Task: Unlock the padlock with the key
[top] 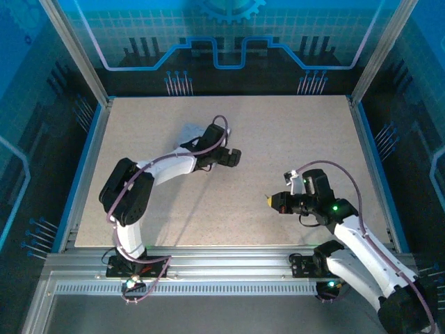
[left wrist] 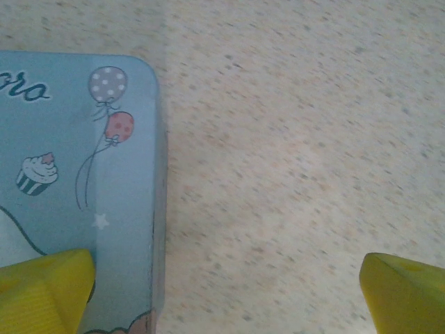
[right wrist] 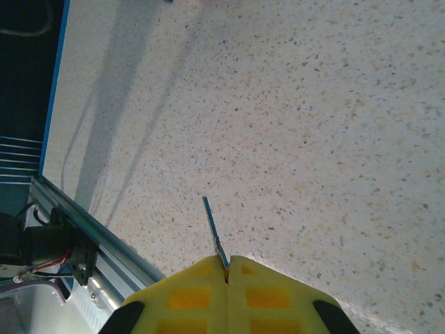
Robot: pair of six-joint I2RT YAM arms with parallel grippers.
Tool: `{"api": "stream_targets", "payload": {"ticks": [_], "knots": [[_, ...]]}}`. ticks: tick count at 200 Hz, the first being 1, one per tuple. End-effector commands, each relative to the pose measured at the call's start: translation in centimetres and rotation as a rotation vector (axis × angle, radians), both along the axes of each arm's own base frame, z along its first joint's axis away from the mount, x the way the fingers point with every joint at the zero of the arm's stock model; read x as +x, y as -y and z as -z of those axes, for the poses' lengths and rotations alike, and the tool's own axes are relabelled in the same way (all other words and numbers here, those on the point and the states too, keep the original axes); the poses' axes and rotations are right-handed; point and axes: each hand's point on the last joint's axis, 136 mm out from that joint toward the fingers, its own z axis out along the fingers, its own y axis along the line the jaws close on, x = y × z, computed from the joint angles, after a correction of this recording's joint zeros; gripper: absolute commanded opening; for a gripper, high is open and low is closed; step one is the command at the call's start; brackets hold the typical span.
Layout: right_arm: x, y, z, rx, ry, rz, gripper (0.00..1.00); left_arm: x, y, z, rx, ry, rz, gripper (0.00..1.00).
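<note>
Speckled beige surface (top: 292, 139), pale blue cartoon-printed box (left wrist: 76, 139) beneath one finger (left wrist: 42, 292) of the wide-spread left pincer (left wrist: 226, 264), right pincer (right wrist: 227, 268) closed on the key (right wrist: 212, 223), a thin silvery-blue sliver jutting from its yellow fingertips (right wrist: 195, 282) over the surface's near-right area

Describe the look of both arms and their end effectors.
The left arm and right arm have white links and black joints, each with a looping purple cable. A green light glows on the right arm. The left end effector and right end effector have yellow fingers; the right's show square recesses.
</note>
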Motion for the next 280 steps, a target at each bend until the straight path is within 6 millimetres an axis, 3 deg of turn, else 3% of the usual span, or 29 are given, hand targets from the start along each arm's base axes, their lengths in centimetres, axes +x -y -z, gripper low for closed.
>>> {"api": "stream_targets", "payload": {"ticks": [1,79,113,153,198,236,280], "knots": [[-0.8,0.6,-0.4,0.005,-0.01,-0.015,0.02,-5.0,1.0,3.1,0.017,-0.166,0.035,0.99],[-1.1,2.5,-0.8,-0.044,0.004,0.029,0.02,-11.6,6.4,2.7,-0.031,-0.18,0.124,0.99],[-1.1,3.0,-1.2,-0.067,0.011,0.039,0.02,-13.2,8.6,2.8,-0.049,-0.194,0.154,0.99],[-1.3,3.3,-1.3,-0.077,0.018,0.05,0.02,-13.1,10.5,2.4,-0.085,-0.199,0.179,0.99],[-1.4,3.1,-1.6,-0.059,0.018,0.042,0.03,-12.0,11.9,-0.3,-0.138,-0.157,0.208,0.99],[-1.6,2.7,-1.5,-0.036,0.015,0.028,0.03,-10.8,11.4,-2.5,-0.185,-0.121,0.188,0.99],[-1.4,2.0,-1.6,0.017,0.016,0.016,0.03,-10.9,10.3,-6.2,-0.259,-0.02,0.187,0.99]]}}
